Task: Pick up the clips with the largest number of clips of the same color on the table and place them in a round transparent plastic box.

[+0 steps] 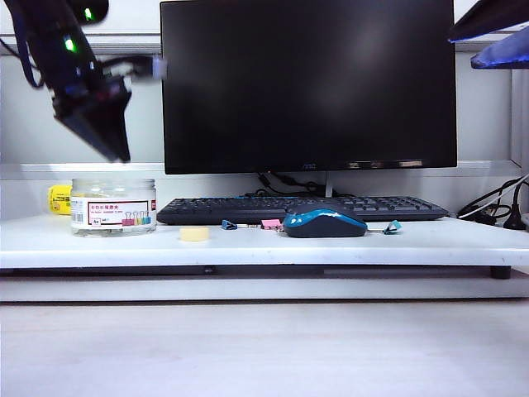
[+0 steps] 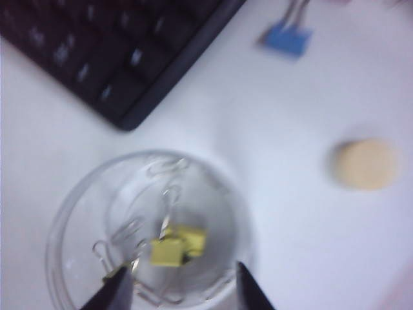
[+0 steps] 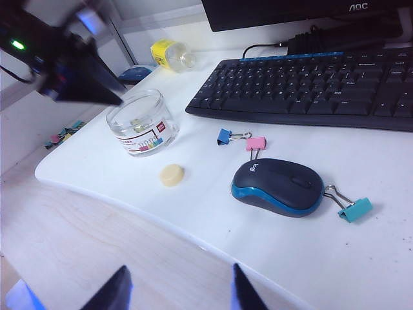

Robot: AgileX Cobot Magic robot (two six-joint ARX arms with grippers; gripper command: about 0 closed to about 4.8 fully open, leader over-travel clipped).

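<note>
The left hand (image 2: pixel 179 290) is held above the round clear box (image 2: pixel 148 232), its fingers spread apart with nothing between them. Yellow clips (image 2: pixel 175 245) with wire handles are seen lying on the bottom of the box, directly below the fingers. The box is placed on the white table (image 1: pixel 248 244), at the left end of the black keyboard (image 1: pixel 297 208). A pale round tape roll (image 1: pixel 195 234) is found just to the right of the box. A blue clip (image 3: pixel 224 136) and a pink clip (image 3: pixel 256 143) are laid touching each other between the keyboard and the mouse (image 3: pixel 279 186), and a teal clip (image 3: pixel 355 209) is set beside the mouse's other end. The right hand (image 3: pixel 177 294) is held well away from the things, high up at the far right, its fingers spread wide and empty.
</note>
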